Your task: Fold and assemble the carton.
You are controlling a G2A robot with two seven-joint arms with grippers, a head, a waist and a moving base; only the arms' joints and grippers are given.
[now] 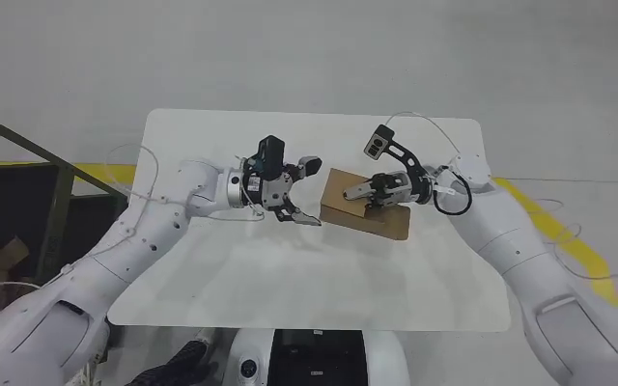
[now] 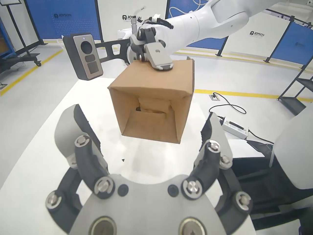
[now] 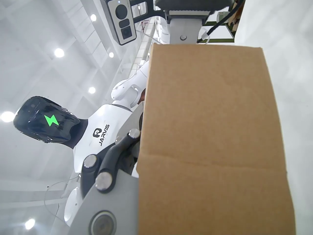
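Left gripper (image 1: 305,193) is hanging with its fingers spread wide and nothing between them, facing the open mouth of the cardboard carton (image 1: 365,205). The carton is being held up in the air over the middle of the table (image 1: 319,289), a little toward its right edge. Right gripper (image 1: 373,190) is clamping the carton by its top panel, one finger (image 2: 160,59) pressing down on it. The far end is looking folded in, so the near mouth probably comes next. The empty gripper should be coming in square and pressing gently while the other is bracing.

Beyond the far edge, blue fence panels (image 2: 61,13) are standing. The right arm's wrist camera (image 2: 85,57) is jutting out beside the carton and could be crowding the approach. A power brick (image 2: 233,128) is lying on the floor.
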